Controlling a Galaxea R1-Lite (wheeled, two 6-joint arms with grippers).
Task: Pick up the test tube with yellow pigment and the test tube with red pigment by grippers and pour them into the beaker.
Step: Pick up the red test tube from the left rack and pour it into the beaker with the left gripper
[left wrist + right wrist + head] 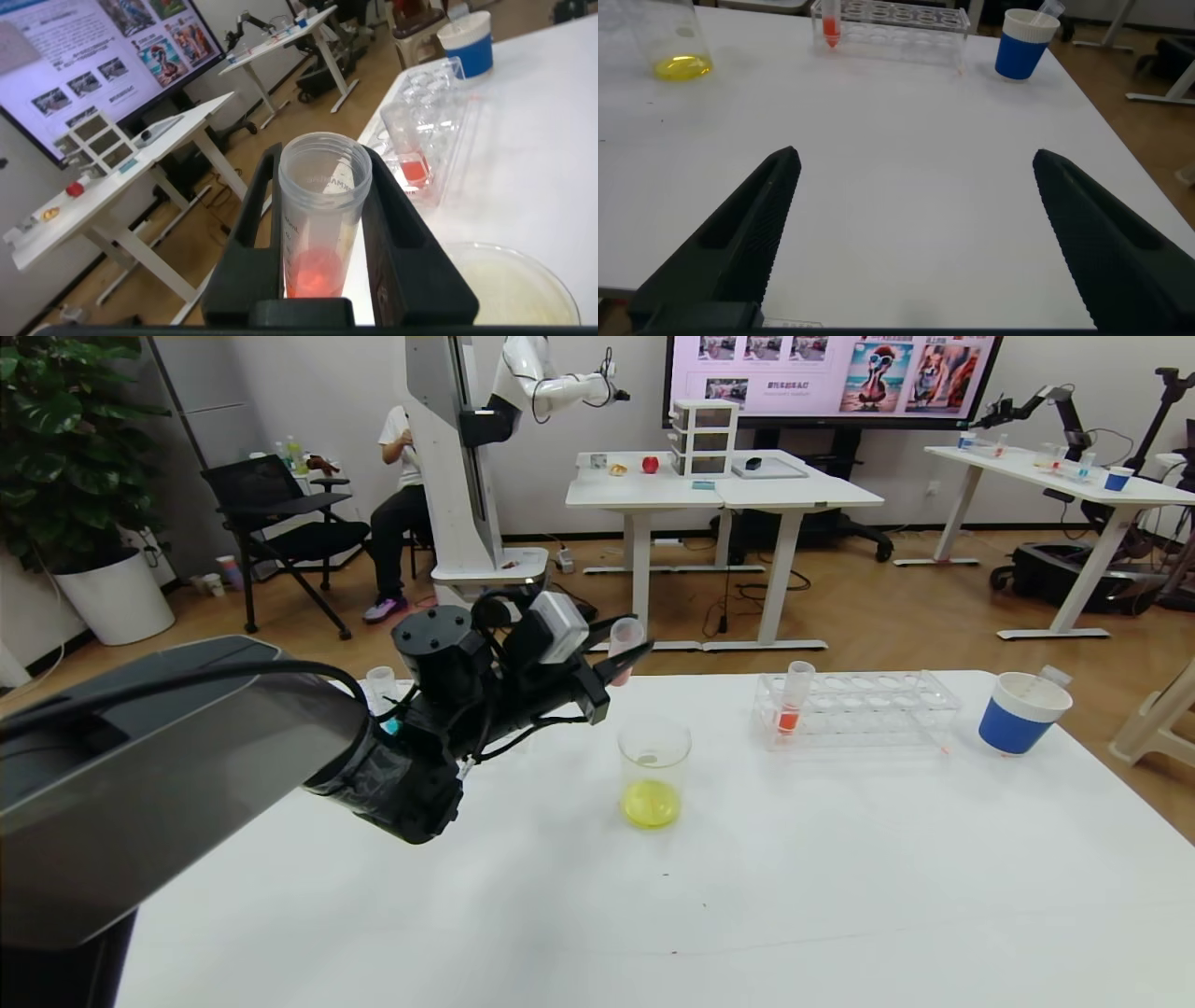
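Jaws of left gripper [627, 658] pinching test tube with red pigment [624, 651] on both sides; held above far edge of white table [840, 859], just behind beaker [654, 773] and higher than its rim. Tube long axis roughly upright, tilted slightly; open mouth uppermost, rounded bottom with red liquid lowest. Left wrist view: same tube [320, 224] between two black fingers [245, 247], mouth toward camera, red pigment pooled at closed end; beaker rim [523, 271] close beside.

Jaws of right gripper [910, 233] spread wide, holding nothing; low over near right part of table, not seen in head view.

Beaker: upright, mid-table toward far edge, yellow liquid in bottom.

Second tube with red-orange liquid [794, 698]: upright in left end of clear tube rack [859, 709], mouth up; rack lying along far edge, right of beaker.

Blue paper cup [1020, 712]: near far right corner, right of rack, clear tube leaning inside.
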